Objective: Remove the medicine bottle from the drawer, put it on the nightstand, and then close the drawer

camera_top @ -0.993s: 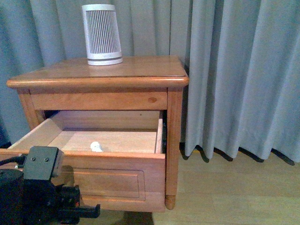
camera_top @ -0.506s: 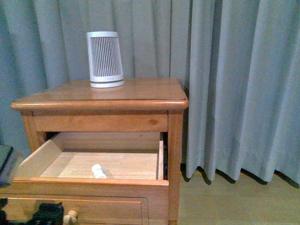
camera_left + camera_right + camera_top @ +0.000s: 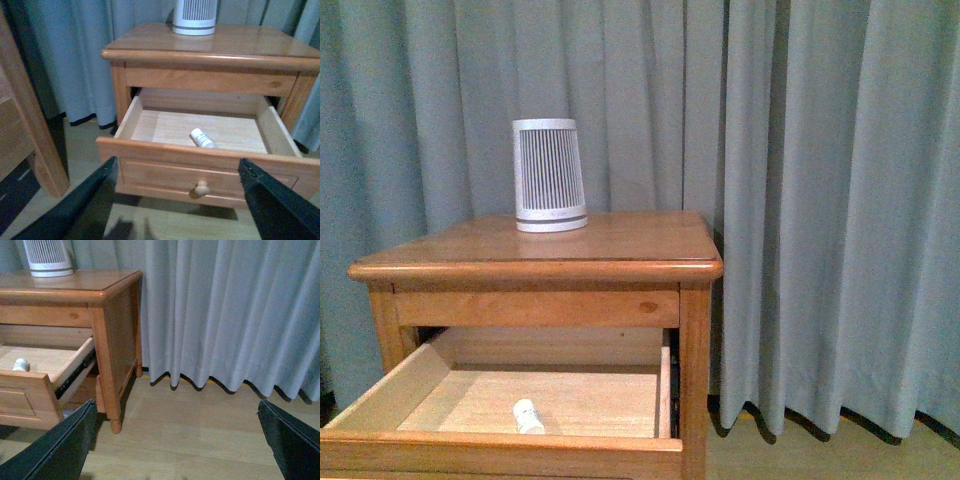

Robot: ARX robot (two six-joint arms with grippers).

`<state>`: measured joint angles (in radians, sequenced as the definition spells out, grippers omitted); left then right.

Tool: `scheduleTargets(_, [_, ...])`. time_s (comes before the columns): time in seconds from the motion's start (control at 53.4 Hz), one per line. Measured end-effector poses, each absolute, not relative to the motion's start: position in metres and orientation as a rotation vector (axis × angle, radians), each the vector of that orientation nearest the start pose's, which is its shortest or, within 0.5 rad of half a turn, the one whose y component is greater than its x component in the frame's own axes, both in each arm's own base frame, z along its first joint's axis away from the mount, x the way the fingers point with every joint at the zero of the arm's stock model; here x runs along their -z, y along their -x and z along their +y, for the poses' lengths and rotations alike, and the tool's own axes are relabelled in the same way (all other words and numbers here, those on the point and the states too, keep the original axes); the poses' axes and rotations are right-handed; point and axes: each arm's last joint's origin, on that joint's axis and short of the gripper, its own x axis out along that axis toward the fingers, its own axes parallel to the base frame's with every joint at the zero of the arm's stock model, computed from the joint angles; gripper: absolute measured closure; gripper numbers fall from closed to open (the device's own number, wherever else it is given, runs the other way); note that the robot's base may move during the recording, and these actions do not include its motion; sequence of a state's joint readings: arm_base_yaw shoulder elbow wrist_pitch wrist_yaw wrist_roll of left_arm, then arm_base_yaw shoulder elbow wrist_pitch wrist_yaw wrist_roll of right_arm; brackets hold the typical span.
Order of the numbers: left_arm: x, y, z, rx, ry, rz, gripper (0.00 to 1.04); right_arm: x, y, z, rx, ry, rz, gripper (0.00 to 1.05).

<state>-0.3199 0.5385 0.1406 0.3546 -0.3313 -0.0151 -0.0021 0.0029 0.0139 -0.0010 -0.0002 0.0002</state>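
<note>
- Nightstand stood in front of a grey curtain; neither arm showed in the front view
- Upper drawer stood well out, its pale wood bottom exposed, with a round knob on its front panel
- Medicine bottle lay on its side on the drawer bottom, near the front panel and about mid-width, touching neither side wall
- White ribbed device stood upright on the nightstand top toward the rear edge, well apart from the bottle
- Left end effector: fingers spread wide with nothing between them, out in front of the drawer, clear of the knob
- Right end effector: fingers spread wide and empty, above the wooden floor beside the nightstand, facing the curtain
</note>
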Motion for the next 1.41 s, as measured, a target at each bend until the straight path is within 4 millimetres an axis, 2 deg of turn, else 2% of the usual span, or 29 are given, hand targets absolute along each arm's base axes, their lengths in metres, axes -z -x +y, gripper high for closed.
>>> scheduleTargets(0.094, [-0.184,-0.118,-0.028,0.015,0.006,0.025,0.53,-0.168,-0.097,0.000,0.002,0.000,-0.010,0.07])
scheduleTargets(0.15, [-0.185,-0.115,-0.023,0.011,0.011,0.003,0.67,-0.168,-0.097,0.000,0.002,0.000,-0.010,0.07])
scheduleTargets(0.337, [-0.180,-0.112,-0.015,0.009,0.011,-0.001,1.01,-0.168,-0.097,0.000,0.002,0.000,-0.010,0.07])
scheduleTargets(0.468, [-0.177,-0.109,-0.009,0.037,0.009,-0.006,1.02,-0.168,-0.097,0.000,0.002,0.000,-0.010,0.07])
scheduleTargets(0.6, [-0.165,-0.103,-0.001,0.000,0.008,0.026,1.02,-0.168,-0.097,0.000,0.002,0.000,-0.010,0.07])
scheduleTargets(0.937, [-0.167,-0.097,0.000,0.003,0.007,-0.007,1.02,-0.168,-0.097,0.000,0.002,0.000,-0.010,0.07])
scheduleTargets(1.405, [-0.167,-0.097,-0.001,0.005,0.007,-0.005,0.21,-0.168,-0.097,0.000,0.003,0.000,-0.010,0.07])
